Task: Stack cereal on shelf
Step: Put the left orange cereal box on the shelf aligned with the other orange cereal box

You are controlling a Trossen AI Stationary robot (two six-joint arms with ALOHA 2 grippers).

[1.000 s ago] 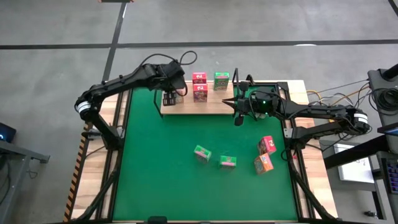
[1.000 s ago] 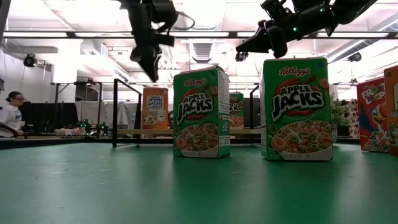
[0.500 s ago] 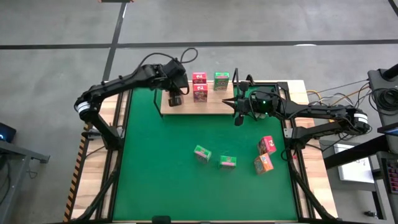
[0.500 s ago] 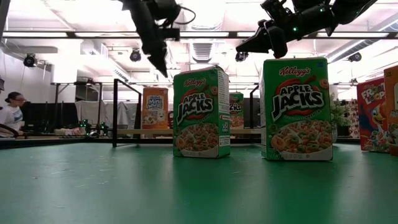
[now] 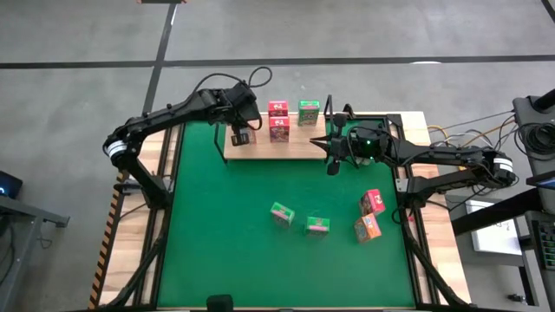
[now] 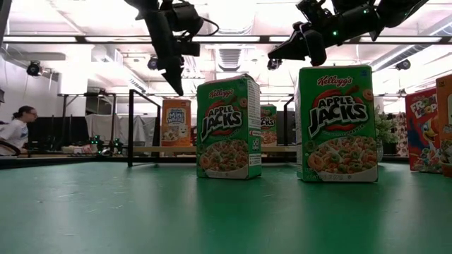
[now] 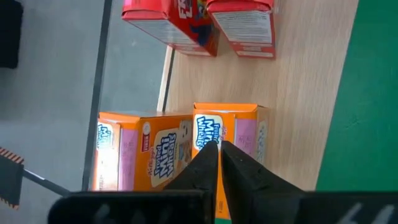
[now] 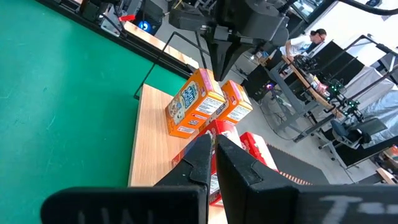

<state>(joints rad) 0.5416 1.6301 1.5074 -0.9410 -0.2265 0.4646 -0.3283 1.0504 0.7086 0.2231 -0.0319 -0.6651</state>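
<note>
Fingers of my left arm (image 7: 217, 163) are pressed together with nothing between them, hanging just above 2 orange cereal boxes (image 7: 180, 149) that stand side by side at the left end of the shelf (image 5: 260, 149). That shelf is the light wooden board at the far edge of the green mat (image 5: 225, 225) on the counter, with thin black wire uprights (image 6: 131, 127) at its sides. On the board beside the orange pair stand 2 pink boxes (image 5: 278, 120) and 1 green box (image 5: 309, 113). My right fingers (image 8: 210, 152) are also closed on nothing, held in the air near the shelf's right end. Out on the mat, 2 green boxes (image 5: 298, 218) stand near the middle, with 1 pink box (image 5: 373, 202) and 1 orange box (image 5: 368, 228) close together toward the right. In the room beyond, a person (image 6: 14, 130) sits at a desk.
</note>
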